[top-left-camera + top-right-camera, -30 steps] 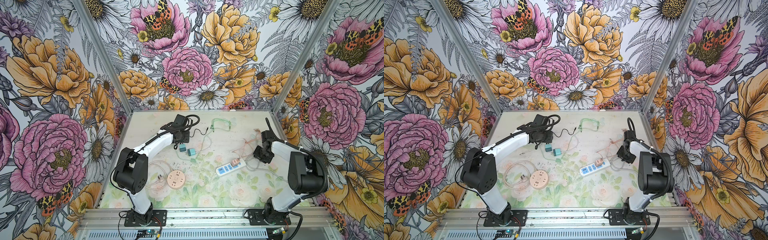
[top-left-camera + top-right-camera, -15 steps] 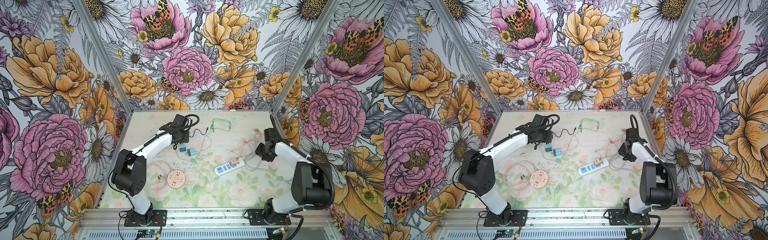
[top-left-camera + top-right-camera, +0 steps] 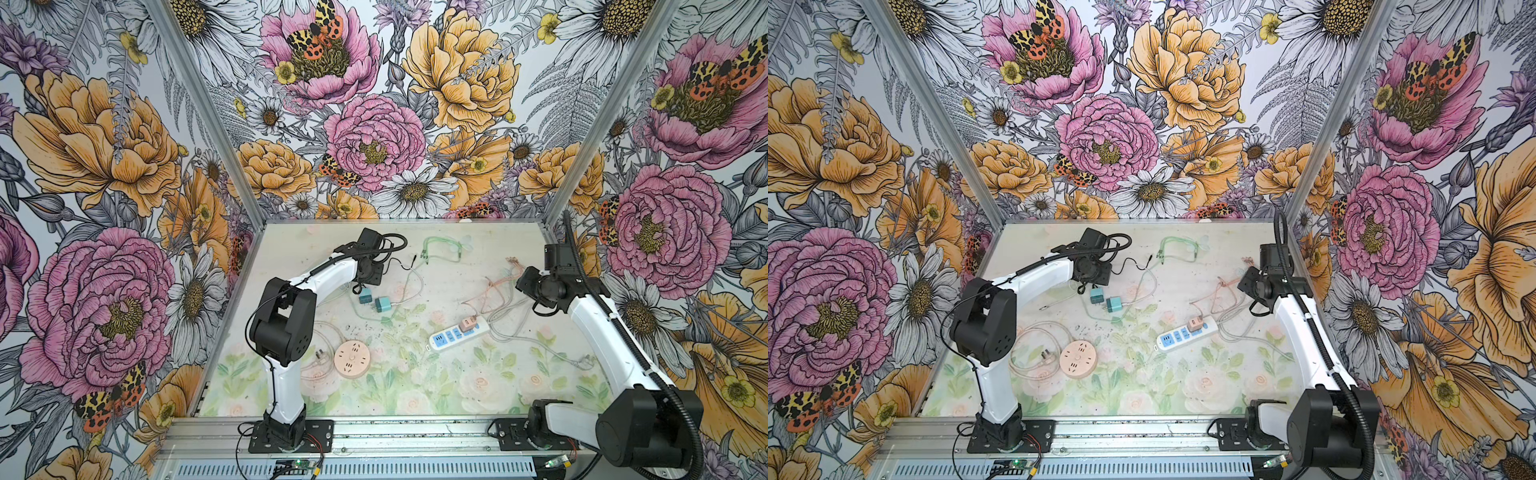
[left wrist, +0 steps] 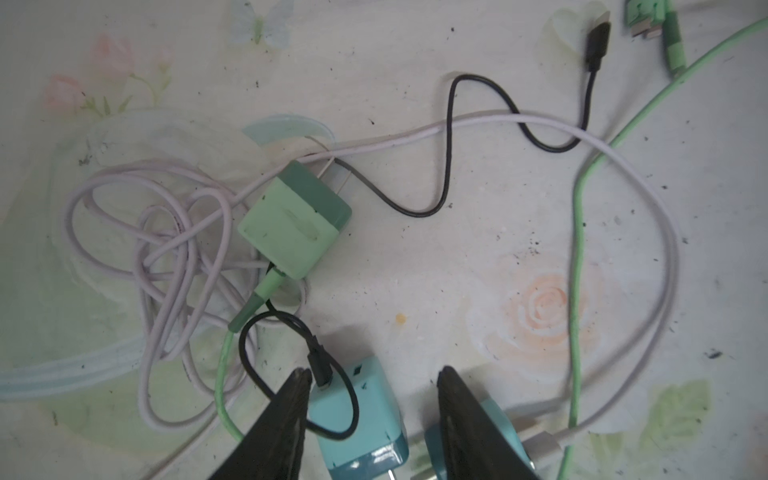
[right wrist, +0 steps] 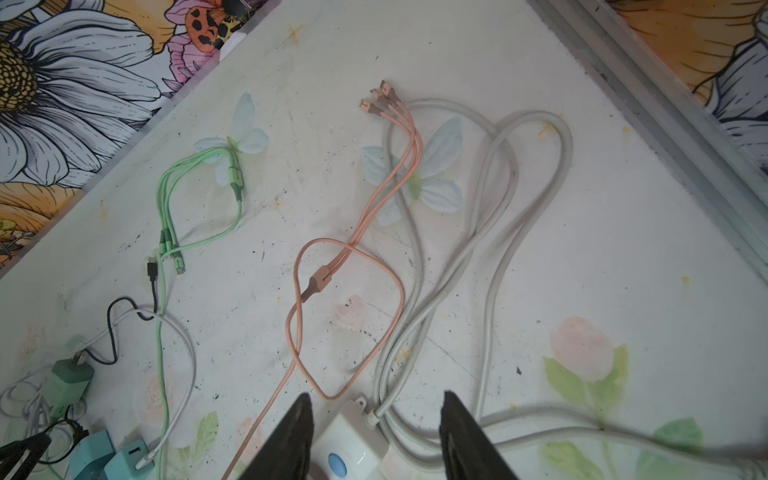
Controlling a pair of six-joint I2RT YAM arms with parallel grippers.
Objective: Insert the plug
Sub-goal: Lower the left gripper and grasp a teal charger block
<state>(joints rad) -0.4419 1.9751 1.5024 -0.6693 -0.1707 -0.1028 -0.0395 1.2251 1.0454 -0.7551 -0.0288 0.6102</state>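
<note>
A white power strip (image 3: 457, 332) with blue sockets lies right of centre in both top views, a pink plug (image 3: 467, 323) seated in it (image 3: 1195, 323). My right gripper (image 5: 377, 397) is open and hovers over the strip's cord end (image 5: 349, 449), touching nothing; in a top view it (image 3: 524, 286) hangs near the right wall. Two teal plugs (image 3: 365, 296) (image 3: 383, 304) lie by my left gripper (image 3: 368, 279). In the left wrist view that gripper (image 4: 376, 372) is open, its fingers on either side of one teal plug (image 4: 357, 415) without closing on it.
A pale green charger (image 4: 291, 224) lies among lilac, black and green cables. A round pink socket (image 3: 352, 359) with a looped cord sits front left. A pink multi-head cable (image 5: 320, 282) and the strip's grey cord (image 5: 498, 249) sprawl near the right wall.
My right gripper's jaws have opened wider and it has drawn back from the power strip toward the right wall; that arm's elbow has dropped toward the front. The left arm's elbow has shifted right and toward the back, its gripper slightly right.
</note>
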